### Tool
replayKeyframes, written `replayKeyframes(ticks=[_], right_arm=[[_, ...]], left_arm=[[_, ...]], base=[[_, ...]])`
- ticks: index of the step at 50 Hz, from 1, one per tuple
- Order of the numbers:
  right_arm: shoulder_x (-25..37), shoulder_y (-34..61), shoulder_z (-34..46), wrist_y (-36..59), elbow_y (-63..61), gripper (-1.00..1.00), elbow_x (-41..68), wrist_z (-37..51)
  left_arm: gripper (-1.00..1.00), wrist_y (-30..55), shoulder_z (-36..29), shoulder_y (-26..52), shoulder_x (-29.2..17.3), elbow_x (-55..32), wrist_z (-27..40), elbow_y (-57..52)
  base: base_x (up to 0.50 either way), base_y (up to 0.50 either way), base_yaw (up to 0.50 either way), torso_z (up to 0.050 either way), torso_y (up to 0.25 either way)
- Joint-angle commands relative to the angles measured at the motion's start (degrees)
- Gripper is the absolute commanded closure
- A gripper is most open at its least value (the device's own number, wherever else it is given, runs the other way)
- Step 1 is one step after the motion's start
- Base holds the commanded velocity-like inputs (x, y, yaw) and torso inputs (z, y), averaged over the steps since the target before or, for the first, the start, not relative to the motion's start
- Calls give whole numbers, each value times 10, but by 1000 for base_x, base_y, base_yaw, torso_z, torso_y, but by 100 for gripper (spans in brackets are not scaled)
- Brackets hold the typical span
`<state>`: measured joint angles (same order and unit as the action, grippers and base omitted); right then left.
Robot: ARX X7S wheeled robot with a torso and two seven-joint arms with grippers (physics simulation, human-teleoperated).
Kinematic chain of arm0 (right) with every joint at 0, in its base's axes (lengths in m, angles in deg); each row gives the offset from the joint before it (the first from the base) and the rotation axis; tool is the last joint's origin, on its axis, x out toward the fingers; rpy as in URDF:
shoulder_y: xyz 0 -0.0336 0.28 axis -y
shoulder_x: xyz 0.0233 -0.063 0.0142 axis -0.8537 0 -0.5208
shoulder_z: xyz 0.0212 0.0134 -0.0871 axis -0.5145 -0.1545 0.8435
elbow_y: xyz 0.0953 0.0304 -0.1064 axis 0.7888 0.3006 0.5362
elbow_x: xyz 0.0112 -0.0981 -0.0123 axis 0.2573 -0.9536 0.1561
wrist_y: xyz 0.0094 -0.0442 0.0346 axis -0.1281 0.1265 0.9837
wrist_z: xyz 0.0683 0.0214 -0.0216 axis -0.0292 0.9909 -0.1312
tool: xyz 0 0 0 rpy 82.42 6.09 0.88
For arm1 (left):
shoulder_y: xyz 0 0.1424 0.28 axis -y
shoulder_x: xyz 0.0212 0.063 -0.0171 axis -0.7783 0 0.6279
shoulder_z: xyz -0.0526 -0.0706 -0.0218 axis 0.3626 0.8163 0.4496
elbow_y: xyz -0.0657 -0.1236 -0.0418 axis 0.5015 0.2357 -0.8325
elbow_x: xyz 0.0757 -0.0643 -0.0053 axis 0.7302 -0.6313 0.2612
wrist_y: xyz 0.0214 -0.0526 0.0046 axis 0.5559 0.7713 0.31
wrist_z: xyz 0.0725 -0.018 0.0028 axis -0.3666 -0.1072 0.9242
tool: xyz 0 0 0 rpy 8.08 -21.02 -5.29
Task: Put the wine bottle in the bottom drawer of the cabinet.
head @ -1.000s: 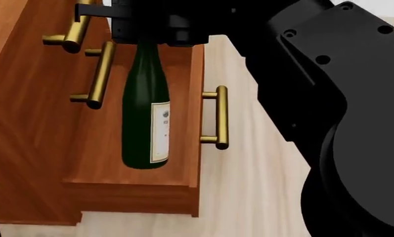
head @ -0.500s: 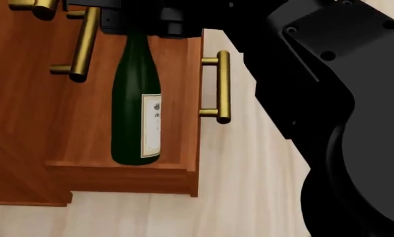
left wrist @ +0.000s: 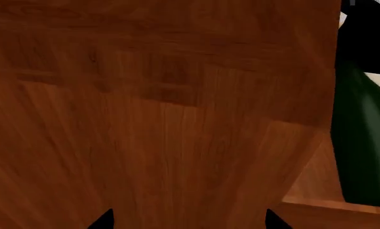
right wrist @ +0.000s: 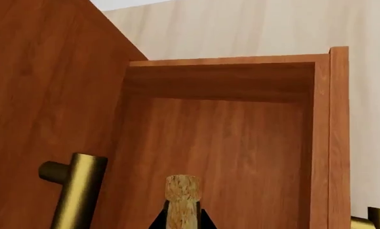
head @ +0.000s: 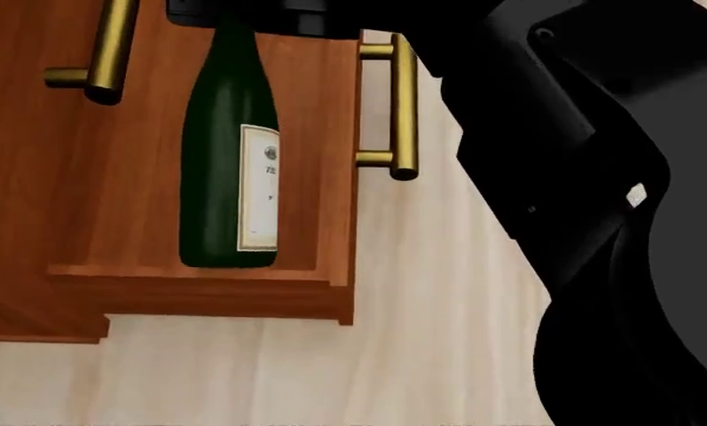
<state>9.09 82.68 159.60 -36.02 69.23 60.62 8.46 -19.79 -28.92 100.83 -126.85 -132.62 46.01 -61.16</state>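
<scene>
Inside bottom drawer [head: 329, 160] | wine bottle [head: 217, 169] | white label [head: 258, 191], print illegible

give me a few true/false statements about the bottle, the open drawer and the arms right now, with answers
1. The wine bottle is inside the pulled-out bottom drawer. True.
2. The bottle's cork is missing. False: a tan cork shows in the right wrist view.
3. The right gripper is at the bottle's neck. True, though the frames do not show clearly whether it is clamped.
4. The bottle's label is red. False: it is white.
5. The left gripper holds the drawer's brass handle. False: its view shows wood of the cabinet, with nothing between the fingertips.
</scene>
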Motion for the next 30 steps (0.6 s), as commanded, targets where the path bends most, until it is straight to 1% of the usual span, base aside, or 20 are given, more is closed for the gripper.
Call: replayKeyframes(ticks=[1, 8, 30], right_arm=[[-2, -25, 59, 15, -24, 100, 35, 12], [-2, -27, 58, 15, -24, 100, 33, 18], [-2, -47, 58, 15, -21, 100, 19, 31]], left_arm=[[-100, -3, 1, -5, -3, 3, -1, 1], [-100, -7, 3, -8, -5, 6, -2, 2], [-100, -22, 4, -21, -9, 16, -8, 6]], base=[[0, 0, 0, 0, -68], [0, 0, 0, 0, -67], [0, 0, 0, 0, 0]])
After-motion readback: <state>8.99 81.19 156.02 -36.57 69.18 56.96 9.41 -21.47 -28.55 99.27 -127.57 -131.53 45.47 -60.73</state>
